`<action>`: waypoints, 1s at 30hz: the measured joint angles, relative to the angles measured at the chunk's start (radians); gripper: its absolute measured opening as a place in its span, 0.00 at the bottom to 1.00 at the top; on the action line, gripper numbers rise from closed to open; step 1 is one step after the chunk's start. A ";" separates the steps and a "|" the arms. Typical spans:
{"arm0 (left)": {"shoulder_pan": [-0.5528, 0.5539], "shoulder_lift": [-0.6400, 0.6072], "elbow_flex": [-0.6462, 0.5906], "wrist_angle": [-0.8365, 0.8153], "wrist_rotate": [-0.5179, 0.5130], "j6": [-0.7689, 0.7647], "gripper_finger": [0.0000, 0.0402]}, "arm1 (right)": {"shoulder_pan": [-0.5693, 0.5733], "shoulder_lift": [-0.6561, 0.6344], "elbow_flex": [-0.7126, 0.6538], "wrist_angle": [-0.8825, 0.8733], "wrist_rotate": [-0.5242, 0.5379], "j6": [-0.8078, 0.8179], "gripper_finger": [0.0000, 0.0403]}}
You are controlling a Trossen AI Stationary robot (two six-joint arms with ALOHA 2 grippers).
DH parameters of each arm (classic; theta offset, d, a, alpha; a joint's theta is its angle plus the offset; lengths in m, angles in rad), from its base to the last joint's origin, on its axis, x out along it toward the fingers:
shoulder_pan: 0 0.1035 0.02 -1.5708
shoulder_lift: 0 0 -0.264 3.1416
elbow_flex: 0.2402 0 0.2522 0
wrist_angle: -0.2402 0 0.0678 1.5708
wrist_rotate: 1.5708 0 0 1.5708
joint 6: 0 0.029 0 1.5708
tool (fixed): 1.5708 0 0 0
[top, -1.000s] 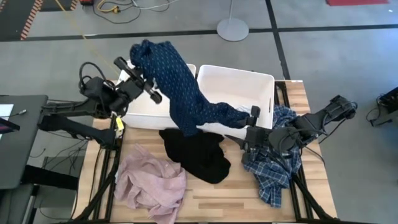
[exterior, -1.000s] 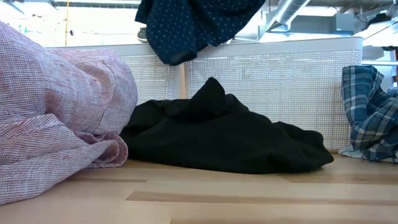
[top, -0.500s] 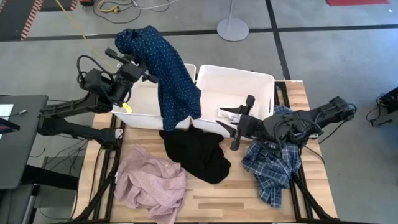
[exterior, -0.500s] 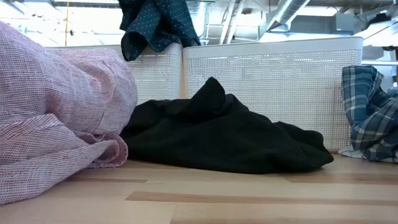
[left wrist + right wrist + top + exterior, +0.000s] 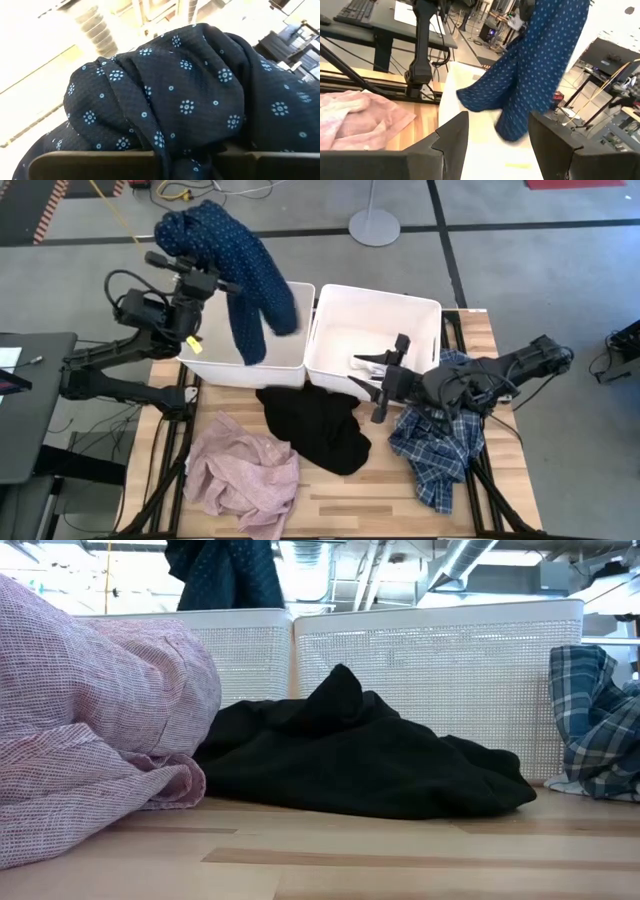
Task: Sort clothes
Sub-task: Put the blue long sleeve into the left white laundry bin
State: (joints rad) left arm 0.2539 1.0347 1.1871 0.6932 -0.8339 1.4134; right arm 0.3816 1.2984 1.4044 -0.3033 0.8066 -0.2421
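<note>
Legible text, labels, brands, numbers, signs: none. The garments, both bins, the desk and both arms carry no lettering that can be read in any view. A small yellow tag [image 5: 196,346] hangs on the left arm, beside the left bin; whatever is printed on it is too small to make out.
</note>
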 joint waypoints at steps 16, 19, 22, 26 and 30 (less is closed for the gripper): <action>0.000 0.013 0.024 -0.805 0.014 -0.422 0.09 | 0.062 0.000 0.000 -0.049 0.000 0.052 0.54; 0.015 0.029 0.024 -0.948 0.044 -0.509 0.09 | 0.079 0.000 0.000 -0.066 0.001 0.062 0.54; 0.055 0.053 0.024 -1.074 0.106 -0.607 0.09 | 0.091 0.000 0.000 -0.086 0.002 0.089 0.54; 0.126 0.089 0.024 -1.178 0.234 -0.717 0.10 | 0.105 0.000 0.000 -0.127 0.002 0.130 0.54; 0.200 0.126 0.029 -1.278 0.371 -0.805 0.12 | 0.117 0.000 -0.010 -0.156 0.003 0.171 0.54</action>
State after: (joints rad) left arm 0.4542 1.1609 1.2163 -0.5847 -0.4633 0.6088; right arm 0.4986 1.2980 1.3948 -0.4592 0.8097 -0.0711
